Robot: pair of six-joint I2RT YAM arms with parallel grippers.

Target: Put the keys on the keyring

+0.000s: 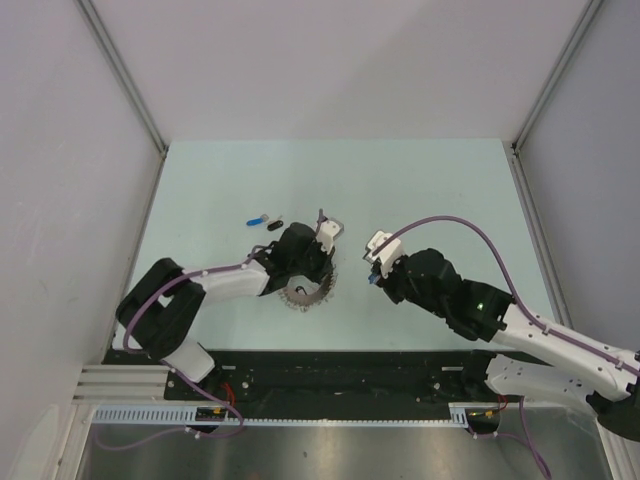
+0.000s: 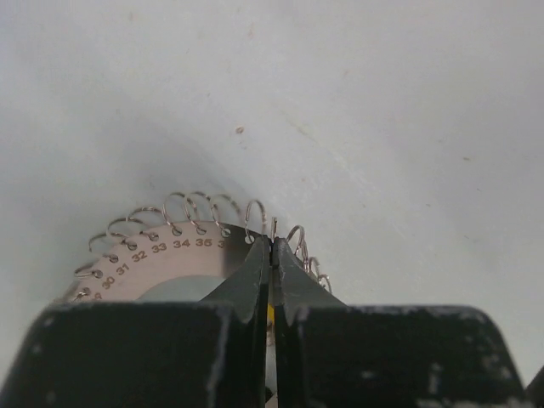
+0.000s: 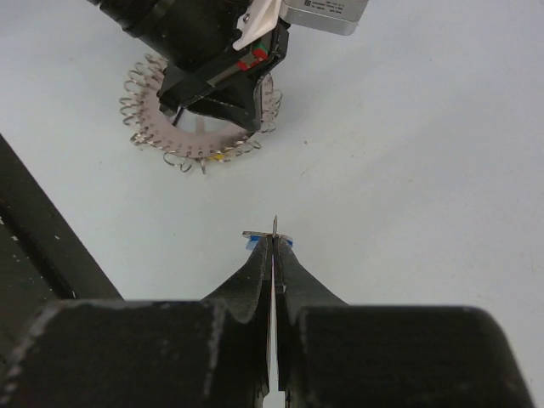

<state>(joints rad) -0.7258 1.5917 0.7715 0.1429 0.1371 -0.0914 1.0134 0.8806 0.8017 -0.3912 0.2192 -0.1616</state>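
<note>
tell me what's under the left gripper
The keyring lies on the table beneath the left gripper, which is shut on its looped rim. A yellow bit peeks out at the ring's edge. The gripper covers part of the central hole, but a dark curved thing shows there.

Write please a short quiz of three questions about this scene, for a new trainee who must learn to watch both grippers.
1. True or false: the left gripper is shut on the edge of the keyring.
2. What does the right gripper pinch? A) a wire loop of the ring; B) a small key with a blue head; C) nothing.
3. In the top view, how many loose keys lie on the table beyond the keyring?

Key: 1 true; 2 B; 3 two, one blue and one black.
</note>
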